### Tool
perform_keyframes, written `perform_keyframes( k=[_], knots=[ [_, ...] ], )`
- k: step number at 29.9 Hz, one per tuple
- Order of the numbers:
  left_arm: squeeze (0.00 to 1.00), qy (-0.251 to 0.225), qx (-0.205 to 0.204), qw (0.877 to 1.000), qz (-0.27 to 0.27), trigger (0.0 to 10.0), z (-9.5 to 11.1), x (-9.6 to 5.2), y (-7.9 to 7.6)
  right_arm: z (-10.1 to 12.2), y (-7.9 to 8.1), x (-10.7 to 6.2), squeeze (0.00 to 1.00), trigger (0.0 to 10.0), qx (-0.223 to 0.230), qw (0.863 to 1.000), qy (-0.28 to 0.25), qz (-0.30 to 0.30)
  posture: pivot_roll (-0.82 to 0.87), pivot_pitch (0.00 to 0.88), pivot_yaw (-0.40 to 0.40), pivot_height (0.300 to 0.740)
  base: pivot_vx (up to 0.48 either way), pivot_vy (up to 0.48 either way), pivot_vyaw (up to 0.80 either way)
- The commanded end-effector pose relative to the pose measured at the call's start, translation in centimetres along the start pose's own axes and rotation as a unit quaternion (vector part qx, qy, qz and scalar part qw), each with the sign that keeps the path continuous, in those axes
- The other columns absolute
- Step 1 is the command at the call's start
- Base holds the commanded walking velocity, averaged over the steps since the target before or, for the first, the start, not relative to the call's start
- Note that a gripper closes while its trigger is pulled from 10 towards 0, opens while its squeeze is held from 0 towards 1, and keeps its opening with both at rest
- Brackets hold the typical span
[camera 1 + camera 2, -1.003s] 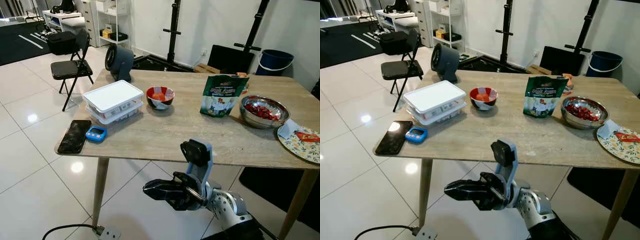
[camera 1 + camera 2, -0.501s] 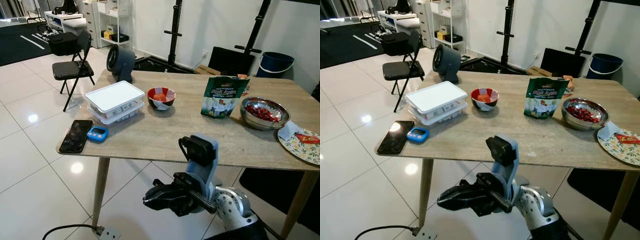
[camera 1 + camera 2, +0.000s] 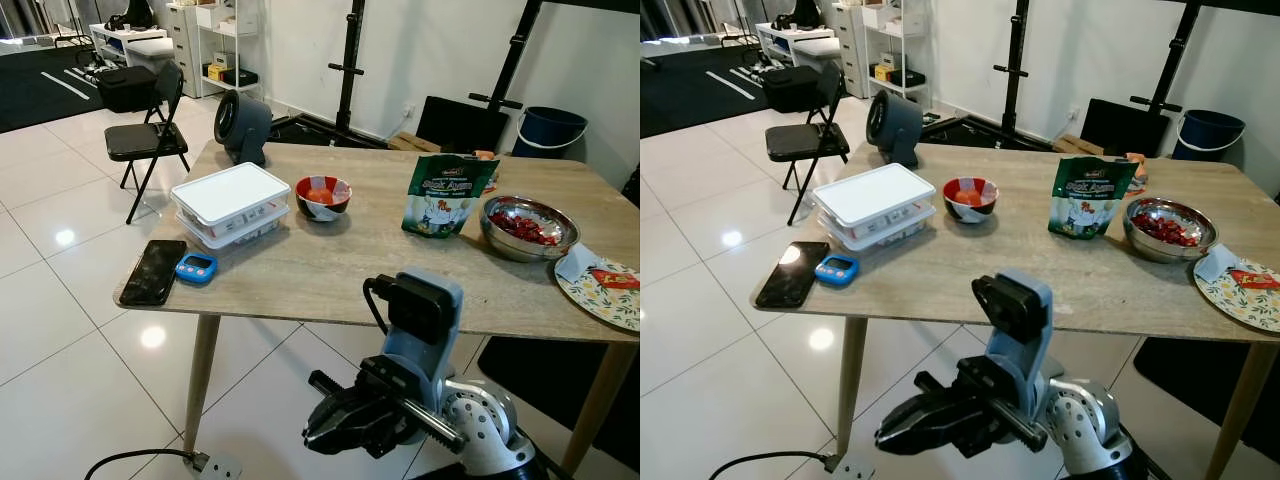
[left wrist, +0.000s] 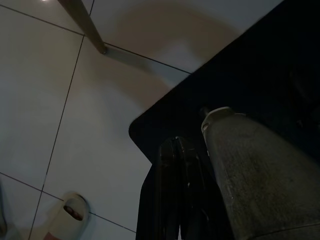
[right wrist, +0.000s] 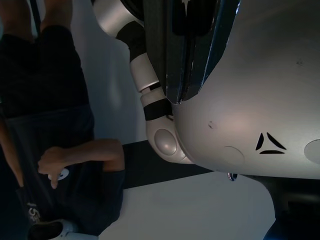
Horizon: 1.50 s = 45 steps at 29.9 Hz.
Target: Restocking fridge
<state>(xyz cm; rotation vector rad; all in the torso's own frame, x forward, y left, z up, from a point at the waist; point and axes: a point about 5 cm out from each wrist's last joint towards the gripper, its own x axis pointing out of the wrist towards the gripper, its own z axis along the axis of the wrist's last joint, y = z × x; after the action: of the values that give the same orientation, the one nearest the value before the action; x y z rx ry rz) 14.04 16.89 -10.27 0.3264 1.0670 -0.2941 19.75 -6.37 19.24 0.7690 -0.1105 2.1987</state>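
Right claw (image 3: 322,437) (below table edge), white container (image 3: 229,203) well apart

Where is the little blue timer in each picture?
Left eye view: blue timer near the table's left front corner, beside the black phone.
Right eye view: same spot, right of the phone.
Left wrist view: not there.
Right wrist view: not there.
Shared landmark: the white lidded box.

Lidded container (image 3: 229,204), seemingly stacked, on table (image 3: 330,270)
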Motion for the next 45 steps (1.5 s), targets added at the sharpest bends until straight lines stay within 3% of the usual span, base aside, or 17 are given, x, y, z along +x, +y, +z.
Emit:
perform_keyframes(
  k=[1,45],
  knots=[
    [0.0,0.038,0.003,0.999,-0.014,10.0,-2.1,-0.3,-0.9,-0.1,0.4,0.5,0.0,10.0,0.004,1.0,0.003,0.014,0.01,0.0,-0.039,0.74,0.0,0.0,0.0],
    [0.0,0.04,0.015,0.999,-0.015,10.0,-2.3,-0.4,-0.6,-0.6,2.8,3.1,0.0,10.0,0.047,0.997,0.003,0.069,0.0,0.004,-0.015,0.74,0.0,0.0,0.0]
  ],
)
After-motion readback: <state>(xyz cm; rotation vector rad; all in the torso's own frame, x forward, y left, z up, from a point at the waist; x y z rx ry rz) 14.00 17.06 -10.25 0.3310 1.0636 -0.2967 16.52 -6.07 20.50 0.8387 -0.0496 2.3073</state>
